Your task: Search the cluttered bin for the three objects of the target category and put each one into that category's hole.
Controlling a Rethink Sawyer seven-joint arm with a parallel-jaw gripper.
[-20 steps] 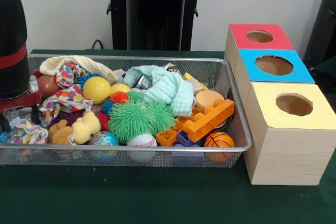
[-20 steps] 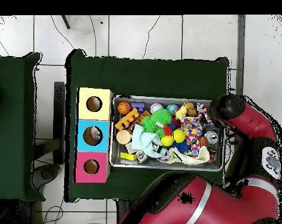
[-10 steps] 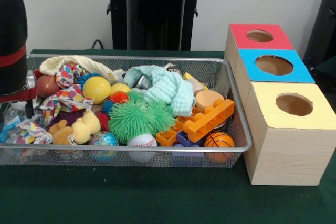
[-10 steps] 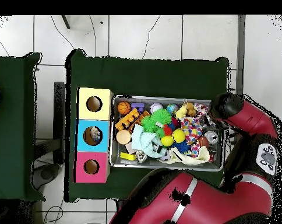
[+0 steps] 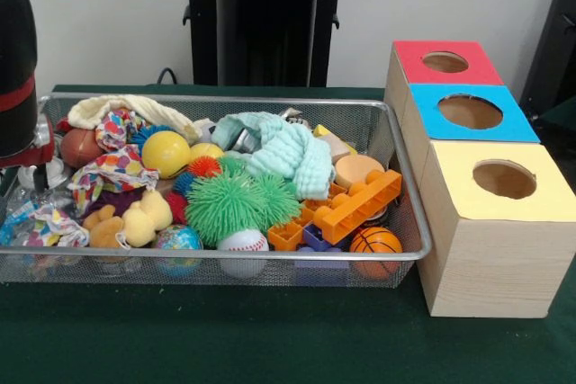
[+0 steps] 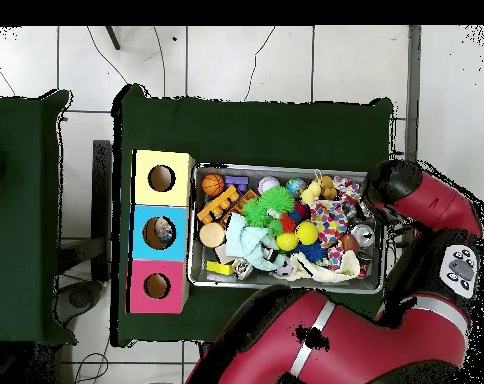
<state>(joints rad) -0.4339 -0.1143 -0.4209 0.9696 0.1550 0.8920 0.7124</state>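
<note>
1. Green cloth covers the table [image 5: 270,348]; the wire basket [image 5: 409,222] of toys sits just beside the wooden box, whose blue-panel hole [image 5: 470,111] lies between the red and yellow ones.
2. At the basket's end farthest from the box, the arm [image 5: 16,60] hangs over crumpled clear plastic [image 5: 36,188], probably a bottle; its claw is hidden, so I cannot tell its opening or load.
3. Risk: thin, dented plastic may slip or drag the patterned cloth [image 5: 112,173] along.
4. Against a second ago, the arm sits higher and further toward the edge.
</note>
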